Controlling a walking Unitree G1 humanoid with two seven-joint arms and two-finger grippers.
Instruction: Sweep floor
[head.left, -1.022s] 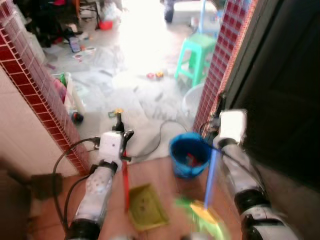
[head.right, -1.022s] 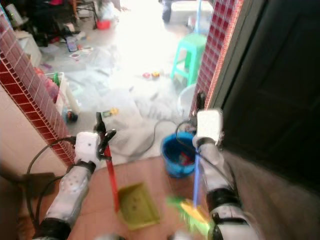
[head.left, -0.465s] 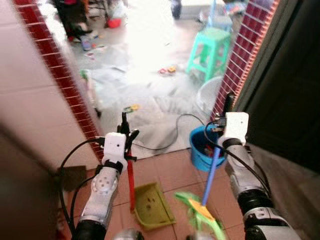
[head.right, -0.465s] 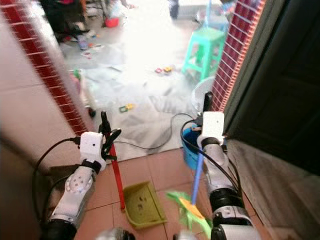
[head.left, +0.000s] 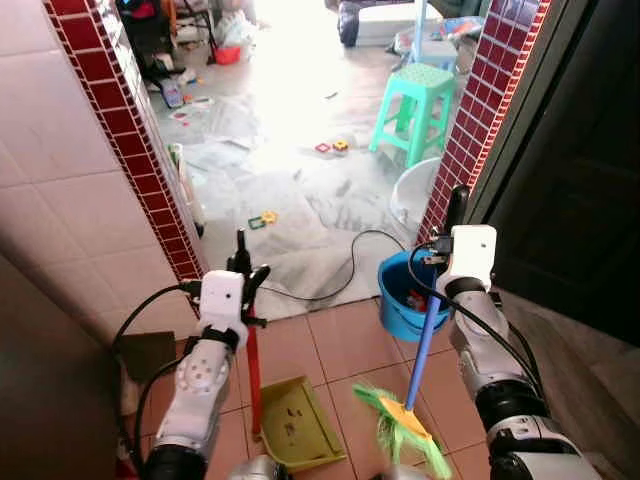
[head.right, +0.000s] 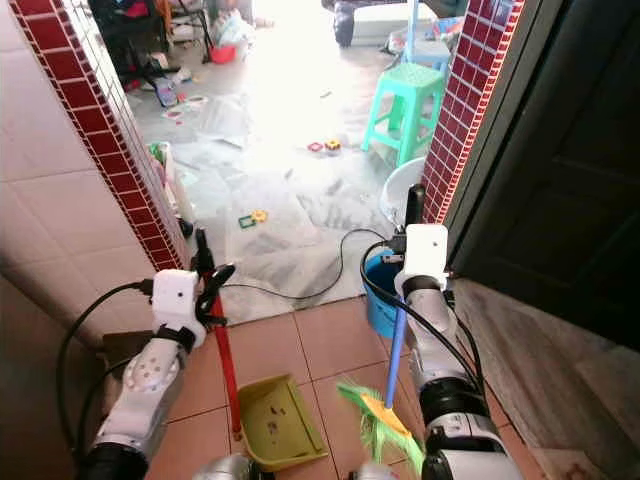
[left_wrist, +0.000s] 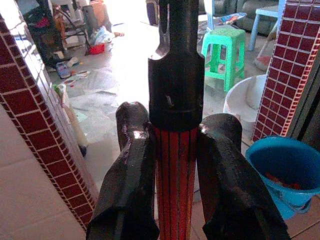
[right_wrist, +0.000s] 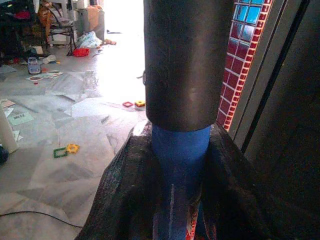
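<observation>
one broom (head.left: 421, 360), one dustpan (head.left: 295, 422)

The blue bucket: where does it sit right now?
The blue bucket stands on the floor ahead of the robot to its right, at the foot of the red-tiled pillar, just beyond the right gripper holding the broom.

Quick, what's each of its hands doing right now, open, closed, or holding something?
Left gripper: closed on the dustpan's red handle.
Right gripper: closed on the broom's blue handle.
</observation>
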